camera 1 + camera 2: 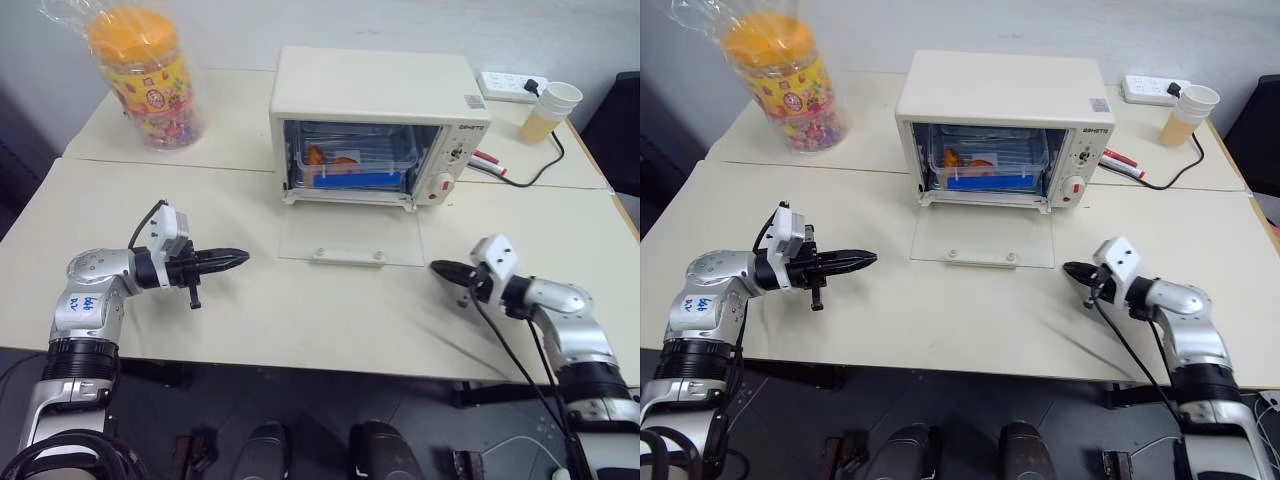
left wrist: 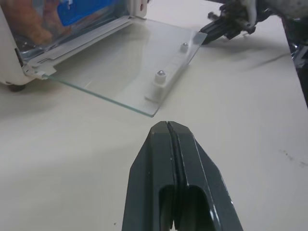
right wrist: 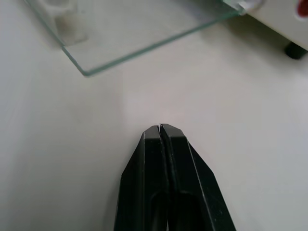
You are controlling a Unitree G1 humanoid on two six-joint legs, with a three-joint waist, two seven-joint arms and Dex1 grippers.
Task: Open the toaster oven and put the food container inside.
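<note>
The cream-white toaster oven (image 1: 375, 88) stands at the middle back of the table. Its glass door (image 1: 350, 238) lies dropped flat on the tabletop. Inside on the rack sits the clear food container (image 1: 350, 160), blue at its front, with orange-brown pieces in it. My left gripper (image 1: 240, 258) hovers left of the door, shut and empty, pointing toward it. My right gripper (image 1: 436, 267) is shut and empty just right of the door's front corner, pointing left. In the left wrist view the shut fingertips (image 2: 167, 126) face the door's handle (image 2: 168, 72).
A tall orange-lidded snack jar (image 1: 147, 76) stands at the back left. Behind the oven on the right are a white power strip (image 1: 510, 86), a paper cup (image 1: 550, 110), a black cable (image 1: 545, 165) and red pens (image 1: 490, 162). The table's front edge runs just below both arms.
</note>
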